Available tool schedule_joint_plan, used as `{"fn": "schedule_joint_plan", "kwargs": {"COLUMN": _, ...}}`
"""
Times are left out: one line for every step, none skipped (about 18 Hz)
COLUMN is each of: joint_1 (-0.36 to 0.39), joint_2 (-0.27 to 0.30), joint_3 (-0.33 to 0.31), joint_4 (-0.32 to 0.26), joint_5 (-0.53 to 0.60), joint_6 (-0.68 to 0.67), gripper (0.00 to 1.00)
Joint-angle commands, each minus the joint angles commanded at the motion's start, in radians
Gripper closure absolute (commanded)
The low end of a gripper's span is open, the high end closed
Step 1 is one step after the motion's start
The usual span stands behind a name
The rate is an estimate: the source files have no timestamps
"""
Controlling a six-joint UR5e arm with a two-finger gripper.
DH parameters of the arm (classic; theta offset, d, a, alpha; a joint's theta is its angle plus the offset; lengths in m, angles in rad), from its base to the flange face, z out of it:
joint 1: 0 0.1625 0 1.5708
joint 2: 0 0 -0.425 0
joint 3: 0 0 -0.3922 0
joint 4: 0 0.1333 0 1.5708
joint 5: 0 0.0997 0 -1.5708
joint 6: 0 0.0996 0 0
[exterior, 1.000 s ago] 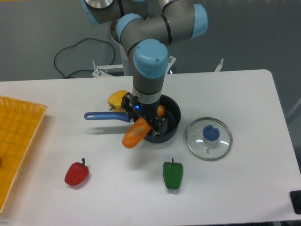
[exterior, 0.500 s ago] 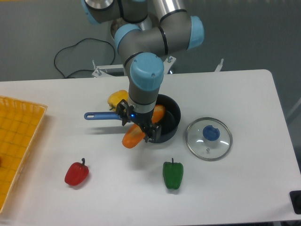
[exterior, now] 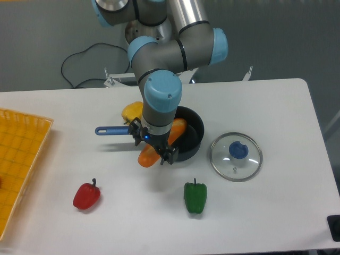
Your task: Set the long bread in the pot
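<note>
You are looking down at a white tabletop [exterior: 276, 106]. The end effector [exterior: 152, 149] is hanging over the near-left rim of the black pot [exterior: 192, 133], open above the long bread [exterior: 159, 144]. The loaf is tilting, its upper end lying inside the pot and its lower end sticking out over the rim.

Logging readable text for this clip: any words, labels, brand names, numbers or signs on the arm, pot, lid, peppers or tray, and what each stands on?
None: no legible text in this view.
The robot arm shows plain grey and blue surfaces, no readable marking.
The pot, glass lid, long bread, peppers and yellow tray carry no print.
A small blue light glows on the wrist above the gripper; it is not a character.
</note>
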Motion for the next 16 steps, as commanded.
{"fn": "schedule_joint_plan", "kwargs": {"joint_1": -0.002, "joint_2": -0.002, "joint_3": 0.000, "joint_4": 0.000, "joint_5": 0.000, "joint_6": 0.000, "gripper": 0.00}}
{"fn": "schedule_joint_plan", "kwargs": {"joint_1": -0.002, "joint_2": -0.008, "joint_3": 0.000, "joint_4": 0.000, "joint_5": 0.000, "joint_6": 0.002, "gripper": 0.00}}
{"fn": "schedule_joint_plan", "kwargs": {"joint_1": 0.000, "joint_2": -0.015, "joint_3": 0.005, "joint_4": 0.002, "joint_5": 0.000, "joint_6": 0.000, "gripper": 0.00}}
{"fn": "schedule_joint_plan", "kwargs": {"joint_1": -0.002, "joint_2": -0.023, "joint_3": 0.009, "joint_4": 0.000, "joint_5": 0.002, "joint_6": -0.002, "gripper": 0.00}}
{"fn": "schedule_joint_plan", "kwargs": {"joint_1": -0.002, "joint_2": -0.028, "joint_3": 0.009, "joint_4": 0.002, "joint_5": 0.002, "joint_6": -0.002, "gripper": 0.00}}
{"fn": "schedule_joint_plan", "kwargs": {"joint_1": -0.002, "joint_2": -0.029, "joint_3": 0.009, "joint_4": 0.002, "joint_5": 0.002, "joint_6": -0.002, "gripper": 0.01}}
{"fn": "schedule_joint_plan", "kwargs": {"joint_1": -0.002, "joint_2": -0.031, "joint_3": 0.009, "joint_4": 0.000, "joint_5": 0.002, "joint_6": -0.002, "gripper": 0.01}}
{"fn": "schedule_joint_plan", "kwargs": {"joint_1": -0.002, "joint_2": -0.034, "joint_3": 0.009, "joint_4": 0.000, "joint_5": 0.002, "joint_6": -0.002, "gripper": 0.03}}
{"fn": "schedule_joint_plan", "kwargs": {"joint_1": -0.003, "joint_2": -0.034, "joint_3": 0.009, "joint_4": 0.000, "joint_5": 0.002, "joint_6": -0.002, "gripper": 0.11}}
{"fn": "schedule_joint_plan", "kwargs": {"joint_1": -0.005, "joint_2": -0.035, "joint_3": 0.009, "joint_4": 0.000, "joint_5": 0.002, "joint_6": -0.002, "gripper": 0.20}}
{"fn": "schedule_joint_plan", "kwargs": {"joint_1": -0.008, "joint_2": -0.035, "joint_3": 0.009, "joint_4": 0.000, "joint_5": 0.002, "joint_6": -0.002, "gripper": 0.27}}
{"fn": "schedule_joint_plan", "kwargs": {"joint_1": -0.008, "joint_2": -0.035, "joint_3": 0.009, "joint_4": 0.000, "joint_5": 0.002, "joint_6": -0.002, "gripper": 0.33}}
{"fn": "schedule_joint_plan", "kwargs": {"joint_1": -0.008, "joint_2": -0.035, "joint_3": 0.009, "joint_4": -0.002, "joint_5": 0.002, "joint_6": -0.005, "gripper": 0.34}}
{"fn": "schedule_joint_plan", "kwargs": {"joint_1": -0.008, "joint_2": -0.037, "joint_3": 0.011, "joint_4": -0.002, "joint_5": 0.002, "joint_6": -0.021, "gripper": 0.39}}
{"fn": "schedule_joint_plan", "kwargs": {"joint_1": -0.009, "joint_2": -0.038, "joint_3": 0.009, "joint_4": -0.002, "joint_5": 0.003, "joint_6": -0.044, "gripper": 0.41}}
{"fn": "schedule_joint_plan", "kwargs": {"joint_1": -0.011, "joint_2": -0.040, "joint_3": 0.009, "joint_4": -0.002, "joint_5": 0.003, "joint_6": -0.055, "gripper": 0.45}}
